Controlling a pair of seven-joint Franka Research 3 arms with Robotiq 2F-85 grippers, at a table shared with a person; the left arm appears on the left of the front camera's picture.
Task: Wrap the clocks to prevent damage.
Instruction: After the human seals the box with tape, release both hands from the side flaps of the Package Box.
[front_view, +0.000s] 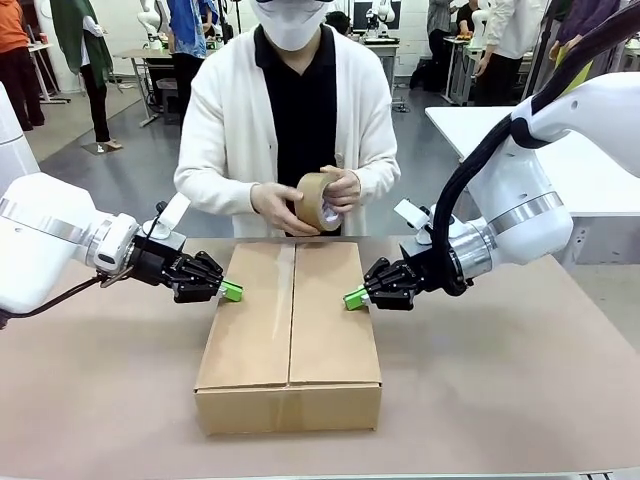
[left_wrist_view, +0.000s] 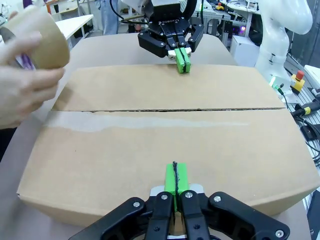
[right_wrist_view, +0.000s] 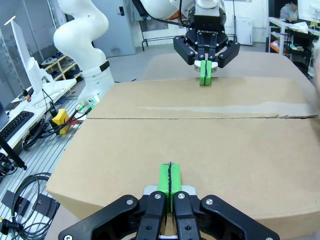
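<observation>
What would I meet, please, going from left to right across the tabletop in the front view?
left gripper → cardboard box → right gripper. The tape roll in the person's hands sits above the box's far edge, so it is left out of the order.

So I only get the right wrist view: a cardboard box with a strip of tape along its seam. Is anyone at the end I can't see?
Observer: Yes, a person stands at the far end of the box, facing the robot.
Operator: Holding anything?
Observer: A roll of brown tape, in both hands, just above that far end.
Operator: And the box's near end, is it taped down the side?
Observer: Yes. In the front view that face has a short strip of brown tape down its middle.
</observation>
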